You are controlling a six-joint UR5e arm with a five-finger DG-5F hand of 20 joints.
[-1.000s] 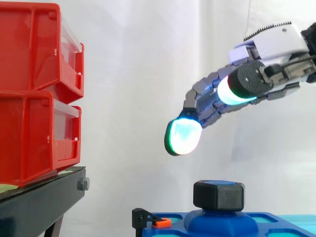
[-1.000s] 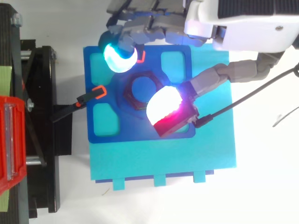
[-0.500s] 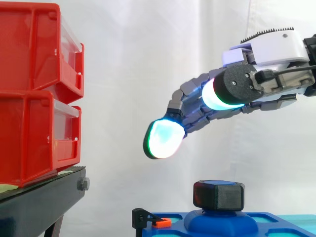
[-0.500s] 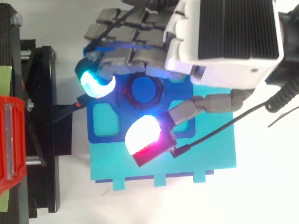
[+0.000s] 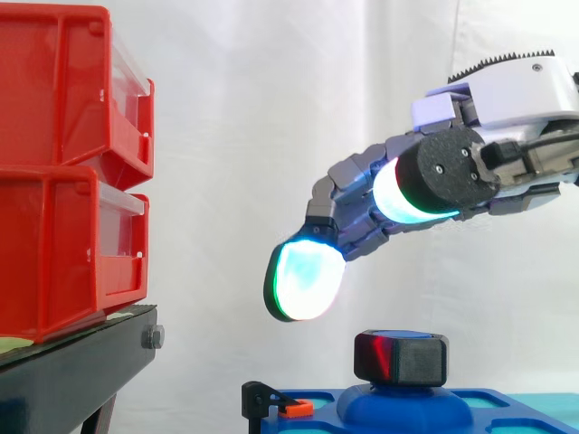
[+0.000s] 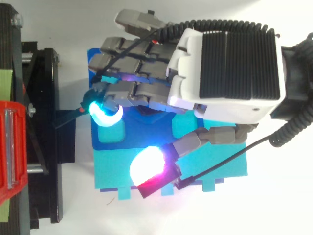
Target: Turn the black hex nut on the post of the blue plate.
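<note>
two red bins are stacked at the left, the upper bin (image 5: pixel 72 90) resting on the lower bin (image 5: pixel 68 253), each with a clear panel across its front. they sit on a black stand (image 5: pixel 81 371), which has a silver bolt head (image 5: pixel 152 337) on its end and a green patch (image 6: pixel 5 81) on top. a white curtain (image 5: pixel 235 108) hangs behind. a small black clamp (image 5: pixel 261 398) with an orange tip (image 5: pixel 298 409) sits just beside the stand. a teal board (image 6: pixel 112 171) lies on a white surface (image 6: pixel 279 205).
</note>
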